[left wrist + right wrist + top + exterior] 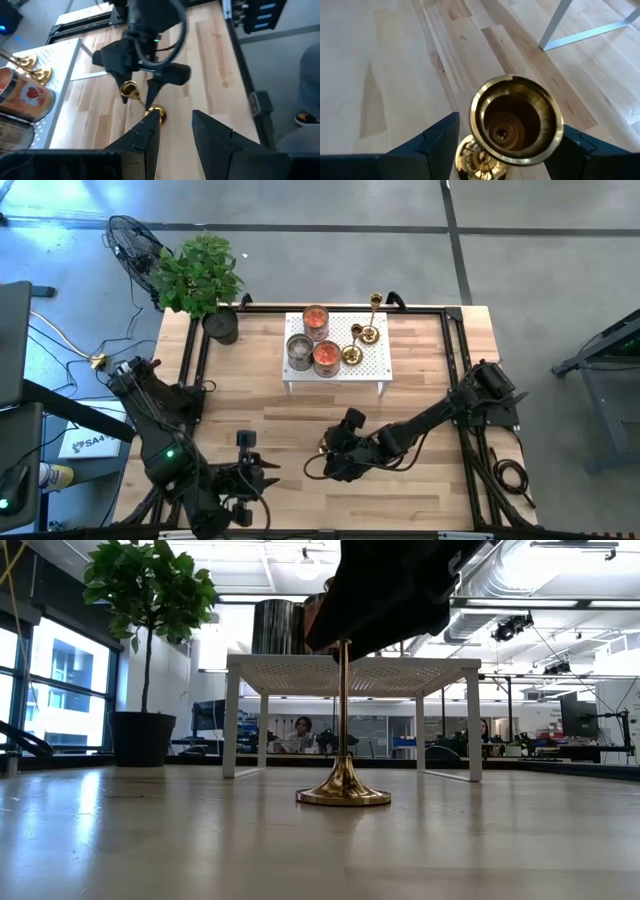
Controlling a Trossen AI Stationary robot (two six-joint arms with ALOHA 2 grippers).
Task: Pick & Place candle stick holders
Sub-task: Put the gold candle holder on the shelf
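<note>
The right arm stretches low toward the middle, its gripper (328, 448) with jaws closing around a stem, while the left gripper (262, 473) waits nearby, jaws parted.

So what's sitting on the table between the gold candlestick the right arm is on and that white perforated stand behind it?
Nothing: in the high view, only bare wood separates the candlestick under the right gripper from the white stand. The low view agrees.
</note>
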